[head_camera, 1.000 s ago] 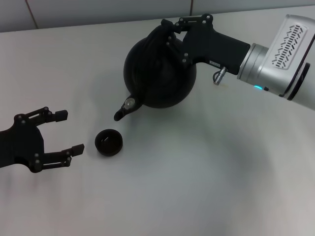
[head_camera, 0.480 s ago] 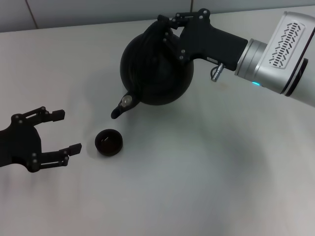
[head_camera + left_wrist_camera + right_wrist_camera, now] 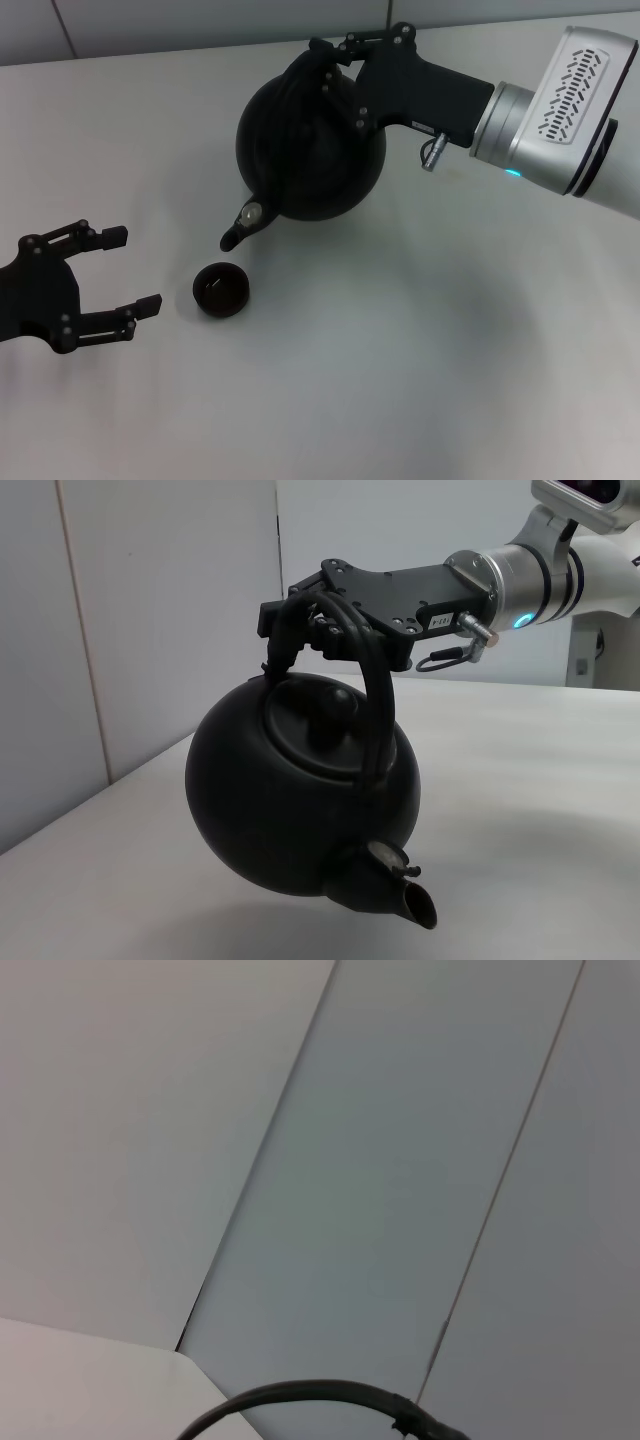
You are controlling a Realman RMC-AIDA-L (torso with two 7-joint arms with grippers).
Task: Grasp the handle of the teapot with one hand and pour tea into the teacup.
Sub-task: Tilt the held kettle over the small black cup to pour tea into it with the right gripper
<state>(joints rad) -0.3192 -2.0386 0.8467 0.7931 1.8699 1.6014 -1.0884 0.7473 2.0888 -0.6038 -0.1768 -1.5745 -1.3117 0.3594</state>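
- The teapot [image 3: 310, 150] hangs in the air, off the table [image 3: 420, 380], tipped forward with its spout [image 3: 233, 236] pointing down.
- The spout's mouth is just above and beside the teacup [image 3: 221, 289], on the cup's far side; the two are close but apart.
- The right gripper [image 3: 335, 62] is clamped on the handle [image 3: 370, 695] at the top of its arch, on the pot's far side from the cup.
- In the left wrist view the handle runs as a thick black hoop over the lid [image 3: 318, 725], and the gripper's fingers close round it from the side.
- The lid sits in place on the tilted pot, its knob [image 3: 335, 700] under the handle.
- The teacup stands upright on the table, below the pot and nearer the robot.
- Whether any tea is in the cup or running from the spout cannot be made out.
- The left gripper [image 3: 125, 270] hovers low to the left of the cup, well apart from it, its fingers spread wide and holding nothing.
- The right wrist view shows only a wall [image 3: 380, 1160] and the teapot's black handle [image 3: 320, 1395] at the edge.
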